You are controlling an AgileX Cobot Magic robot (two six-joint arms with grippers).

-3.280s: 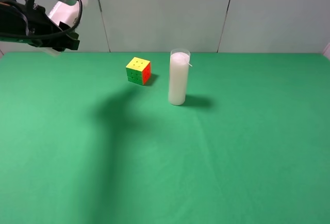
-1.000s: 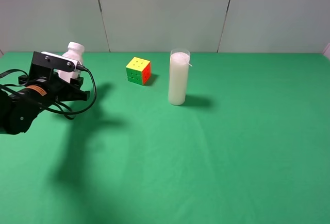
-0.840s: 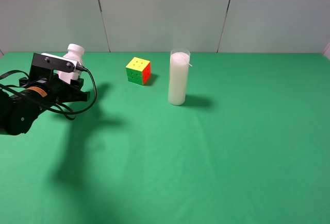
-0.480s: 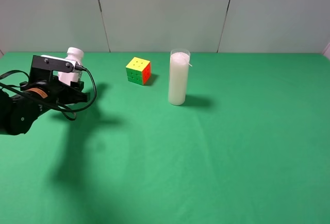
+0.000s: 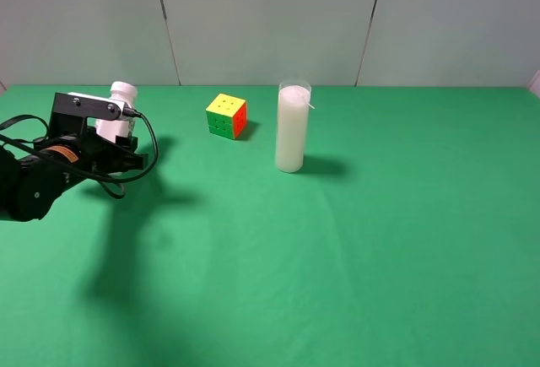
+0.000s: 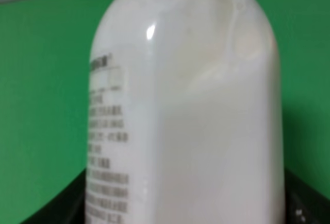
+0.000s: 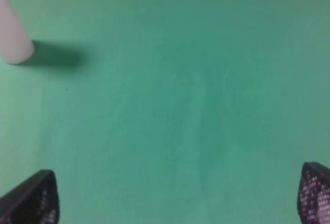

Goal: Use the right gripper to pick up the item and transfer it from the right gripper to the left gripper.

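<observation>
The item, a small white bottle [image 5: 119,107] with a white cap, stands upright between the fingers of my left gripper [image 5: 108,135] at the table's left side. That gripper is shut on it. I cannot tell whether the bottle's base touches the cloth. In the left wrist view the bottle [image 6: 196,110] fills the frame, with its printed label on one side and black fingers [image 6: 56,208] low at either edge. My right gripper [image 7: 178,198] is outside the exterior high view. Its wrist view shows its fingertips [image 7: 31,198] wide apart, open, with only green cloth between them.
A tall white candle in clear glass [image 5: 291,129] stands near the middle back, and its base [image 7: 13,38] also shows in the right wrist view. A coloured puzzle cube [image 5: 226,116] sits to its left. A green cloth [image 5: 354,240] covers the table.
Over three seconds my left arm came down from the upper left with the bottle. In the last second the bottle sank slightly lower. Candle and cube have not moved.
</observation>
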